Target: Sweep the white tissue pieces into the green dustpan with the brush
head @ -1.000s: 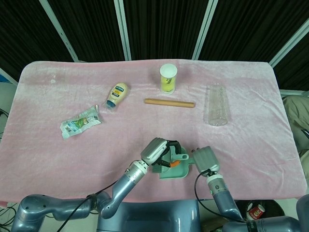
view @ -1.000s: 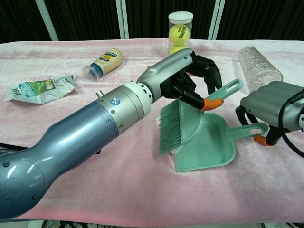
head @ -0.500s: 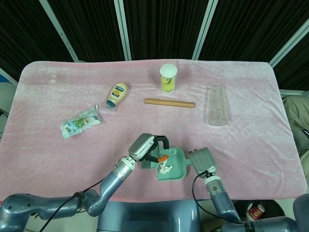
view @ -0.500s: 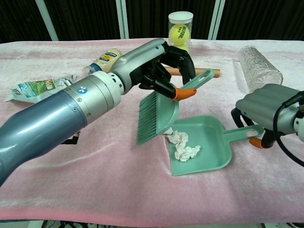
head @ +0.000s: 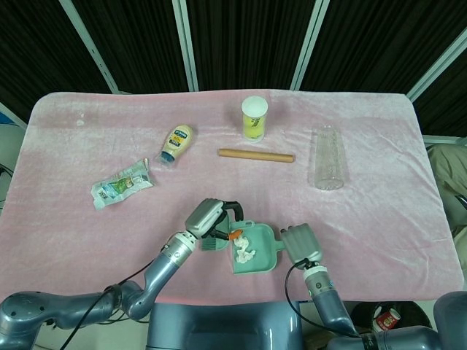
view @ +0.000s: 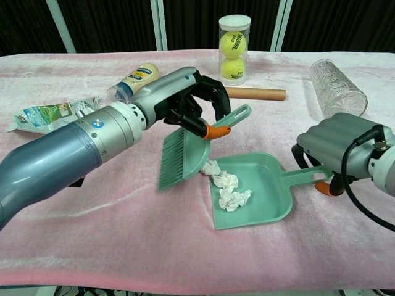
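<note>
My left hand (view: 182, 98) (head: 208, 216) grips the green brush (view: 185, 148) by its handle, bristles pointing down and left, just left of the green dustpan (view: 262, 206) (head: 263, 255). White tissue pieces (view: 229, 190) (head: 244, 252) lie inside the pan; one piece (view: 210, 167) sits at its front lip. My right hand (view: 336, 145) (head: 300, 243) holds the dustpan's handle (view: 305, 176) at the right.
Behind on the pink cloth (head: 365, 219) are a tennis ball tube (view: 234, 40), a wooden rod (view: 256, 94), a clear bottle (view: 336, 86), a mayonnaise bottle (view: 134, 80) and a crumpled wrapper (view: 52, 116).
The left hand drew the brush off the dustpan and leftward, uncovering the tissue pieces inside. The right hand and dustpan shifted slightly left.
</note>
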Tool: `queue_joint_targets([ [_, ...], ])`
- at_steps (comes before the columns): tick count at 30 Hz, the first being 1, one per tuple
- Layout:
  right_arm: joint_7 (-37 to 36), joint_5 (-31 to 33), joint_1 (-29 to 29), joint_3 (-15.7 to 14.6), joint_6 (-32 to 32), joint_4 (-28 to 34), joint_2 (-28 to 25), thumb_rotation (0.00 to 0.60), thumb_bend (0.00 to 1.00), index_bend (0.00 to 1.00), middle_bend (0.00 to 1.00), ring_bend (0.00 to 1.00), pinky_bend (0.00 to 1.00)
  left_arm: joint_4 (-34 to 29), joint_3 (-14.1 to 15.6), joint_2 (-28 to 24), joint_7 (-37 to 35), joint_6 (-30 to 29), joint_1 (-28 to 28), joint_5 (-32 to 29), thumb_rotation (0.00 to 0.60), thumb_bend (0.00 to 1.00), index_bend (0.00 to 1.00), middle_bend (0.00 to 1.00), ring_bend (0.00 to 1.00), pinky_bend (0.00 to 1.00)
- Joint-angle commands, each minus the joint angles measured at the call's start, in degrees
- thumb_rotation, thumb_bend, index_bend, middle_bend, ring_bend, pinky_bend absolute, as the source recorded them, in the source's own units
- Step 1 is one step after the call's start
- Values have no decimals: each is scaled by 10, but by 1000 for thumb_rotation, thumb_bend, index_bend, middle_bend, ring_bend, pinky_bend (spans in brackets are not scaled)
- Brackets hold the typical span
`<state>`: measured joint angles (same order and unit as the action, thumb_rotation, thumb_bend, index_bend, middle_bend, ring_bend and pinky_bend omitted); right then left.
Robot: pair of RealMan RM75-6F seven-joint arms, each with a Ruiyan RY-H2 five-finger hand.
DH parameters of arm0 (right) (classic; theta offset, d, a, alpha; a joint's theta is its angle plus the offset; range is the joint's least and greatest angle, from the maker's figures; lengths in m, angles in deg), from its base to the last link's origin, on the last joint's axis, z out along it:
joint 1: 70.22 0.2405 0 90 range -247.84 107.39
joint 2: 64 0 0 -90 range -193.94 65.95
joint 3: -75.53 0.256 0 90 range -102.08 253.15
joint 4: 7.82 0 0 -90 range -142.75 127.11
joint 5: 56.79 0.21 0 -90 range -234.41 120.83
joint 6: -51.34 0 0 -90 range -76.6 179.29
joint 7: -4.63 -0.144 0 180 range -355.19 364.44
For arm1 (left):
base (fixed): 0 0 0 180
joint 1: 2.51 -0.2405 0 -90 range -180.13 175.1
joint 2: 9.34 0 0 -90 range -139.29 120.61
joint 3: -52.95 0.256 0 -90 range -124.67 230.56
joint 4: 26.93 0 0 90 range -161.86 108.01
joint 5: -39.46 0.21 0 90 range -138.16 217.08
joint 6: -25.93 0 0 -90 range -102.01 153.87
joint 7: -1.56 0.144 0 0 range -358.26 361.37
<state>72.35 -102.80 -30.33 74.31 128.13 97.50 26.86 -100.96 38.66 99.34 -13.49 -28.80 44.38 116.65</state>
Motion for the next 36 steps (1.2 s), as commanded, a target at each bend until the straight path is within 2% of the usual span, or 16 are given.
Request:
queue_joint_targets([
  [1, -2, 1, 0, 2, -1, -3, -1, 600, 467, 668, 609, 684, 821, 19, 2, 19, -3, 5, 7, -2, 600, 399, 589, 613, 909, 1000],
  [11, -12, 2, -1, 4, -9, -4, -13, 600, 467, 670, 609, 684, 821, 54, 5, 69, -4, 3, 23, 7, 600, 399, 590, 613, 908, 1000],
  [23, -14, -9, -8, -9, -5, 11, -3, 600, 467, 672, 609, 684, 821, 82, -29, 128, 6, -8, 59, 14, 600, 400, 589, 613, 908, 1000],
  [29, -10, -7, -10, -6, 2, 17, -5, 600, 468, 671, 608, 684, 821, 84, -39, 134, -2, -18, 68, 21, 600, 399, 590, 612, 908, 1000],
  [36, -10, -9, -11, -5, 5, 18, -5, 600, 468, 672, 608, 684, 821, 69, -48, 117, -13, -36, 63, 26, 600, 399, 590, 612, 908, 1000],
])
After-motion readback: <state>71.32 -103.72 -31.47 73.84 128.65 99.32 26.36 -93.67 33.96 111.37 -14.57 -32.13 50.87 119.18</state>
